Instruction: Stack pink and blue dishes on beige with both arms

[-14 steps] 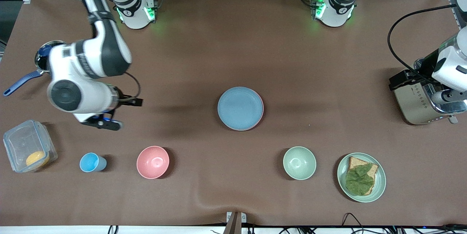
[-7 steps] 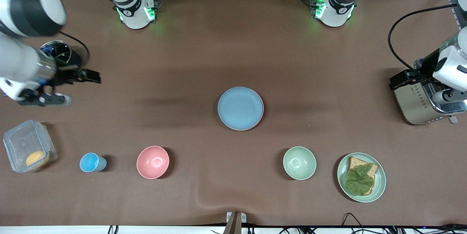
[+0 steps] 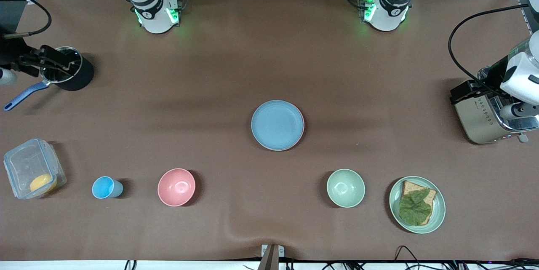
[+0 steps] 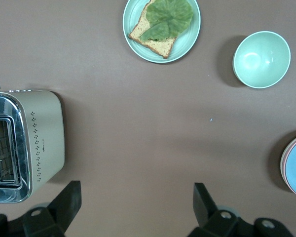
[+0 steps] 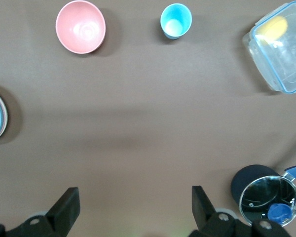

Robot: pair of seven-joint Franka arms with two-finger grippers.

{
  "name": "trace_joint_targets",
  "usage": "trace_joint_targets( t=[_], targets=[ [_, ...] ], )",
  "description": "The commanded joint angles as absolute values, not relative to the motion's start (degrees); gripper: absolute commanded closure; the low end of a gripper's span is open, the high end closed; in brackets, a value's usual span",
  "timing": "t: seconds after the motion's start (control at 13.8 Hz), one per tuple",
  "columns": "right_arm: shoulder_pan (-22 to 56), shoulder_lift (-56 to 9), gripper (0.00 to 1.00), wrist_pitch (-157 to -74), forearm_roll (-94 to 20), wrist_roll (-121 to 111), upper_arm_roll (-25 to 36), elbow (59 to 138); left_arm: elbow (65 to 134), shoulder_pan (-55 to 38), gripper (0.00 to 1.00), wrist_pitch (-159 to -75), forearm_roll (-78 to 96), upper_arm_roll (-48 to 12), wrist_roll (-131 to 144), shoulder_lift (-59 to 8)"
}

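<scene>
Plate stack, desk centre: blue plate topmost, pink plate beneath; beige not discernible. Left tool, right tool: wide open, empty. Stacking apparently complete.

Stacked plates mid-surface; nearer the camera, cup, two bowls, bread plate (toaster at the left arm's end, pot at the right's).

front cam overhead; wrist cams look down.

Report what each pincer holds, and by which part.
Nothing is held. The left pincer is open over bare table beside the toaster; the right pincer is open near the saucepan.
</scene>
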State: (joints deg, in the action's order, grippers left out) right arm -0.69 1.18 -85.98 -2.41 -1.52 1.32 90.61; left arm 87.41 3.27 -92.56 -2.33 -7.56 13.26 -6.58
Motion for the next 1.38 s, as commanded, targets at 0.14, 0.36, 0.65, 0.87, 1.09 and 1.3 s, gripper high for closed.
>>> trace_joint_targets(
  t=[0.14, 0.36, 0.65, 0.87, 1.09, 1.3],
  targets=[
    [-2.1, 1.4, 0.00, -88.0, 0.9, -0.7, -0.5, 90.3, 86.2, 3.5, 0.00, -91.3, -1.1, -7.5, 12.6, -6.7],
    [-2.1, 2.7, 0.00, -87.5, 0.9, -0.6, -0.5, 90.6, 86.2, 3.5, 0.00, -91.3, -1.3, -7.5, 12.6, -6.7],
    [-2.1, 3.0, 0.00, -87.6, 0.9, -0.6, -0.4, 90.7, 86.2, 3.6, 0.00, -90.8, -1.4, -7.5, 12.5, -6.7],
    [-2.0, 3.1, 0.00, -87.5, 0.9, -0.6, -0.5, 90.8, 86.2, 3.5, 0.00, -90.6, -1.3, -7.5, 12.5, -6.7],
    [-1.9, 3.1, 0.00, -87.6, 0.9, -0.6, -0.6, 90.8, 86.2, 3.6, 0.00, -90.6, -1.1, -7.5, 12.4, -6.8],
    [-1.9, 3.1, 0.00, -87.5, 0.9, -0.6, -0.6, 90.8, 86.2, 3.6, 0.00, -90.6, -1.1, -7.5, 12.4, -6.8]
  ],
)
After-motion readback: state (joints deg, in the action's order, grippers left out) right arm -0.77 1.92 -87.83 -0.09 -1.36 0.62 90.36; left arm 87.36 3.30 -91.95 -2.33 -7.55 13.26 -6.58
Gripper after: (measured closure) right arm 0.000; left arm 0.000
